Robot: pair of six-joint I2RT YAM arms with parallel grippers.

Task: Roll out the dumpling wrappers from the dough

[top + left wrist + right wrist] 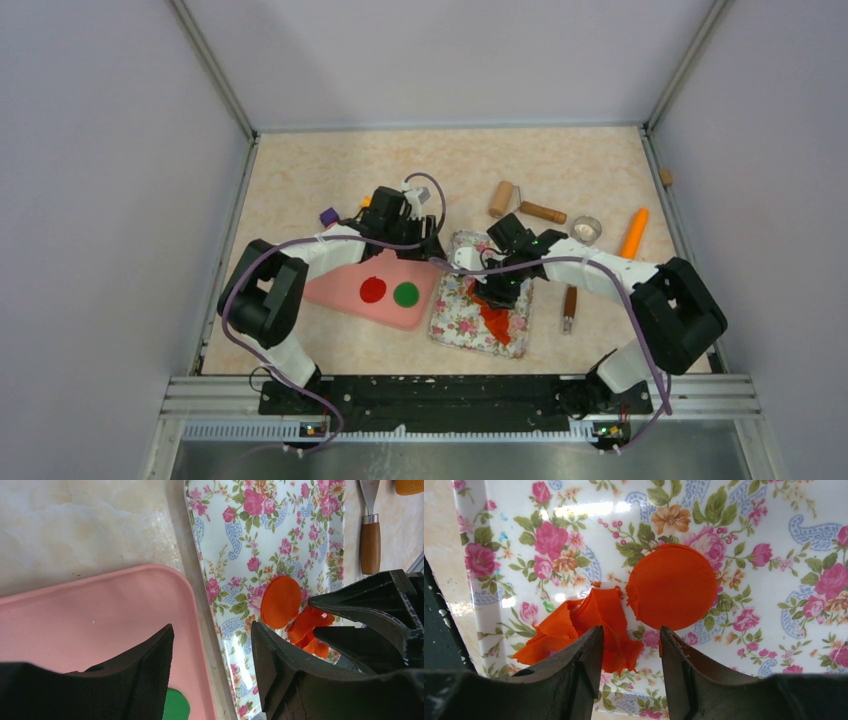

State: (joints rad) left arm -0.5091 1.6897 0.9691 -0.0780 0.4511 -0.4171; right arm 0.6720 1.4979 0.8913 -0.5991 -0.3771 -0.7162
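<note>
Your right claw [631, 635] hung low over the floral tray [774, 630], jaws parted with nothing pinched, its tips at the ragged dough scrap [569, 625]. The orange-red wrapper [672, 586] lay flat on the same tray, right beside the scrap. Your left claw [212, 630] was released wide and empty, above the line where the pink tray [100, 610] met the floral one. On the pink tray sat the red wrapper [373, 290] and the green wrapper [406, 294], side by side.

Your overhead camera looks down across the whole beige table [300, 170]; your right wrist camera sits close over the floral-patterned rectangular tray [240, 545], and the left one sees both that tray and the pink one.
</note>
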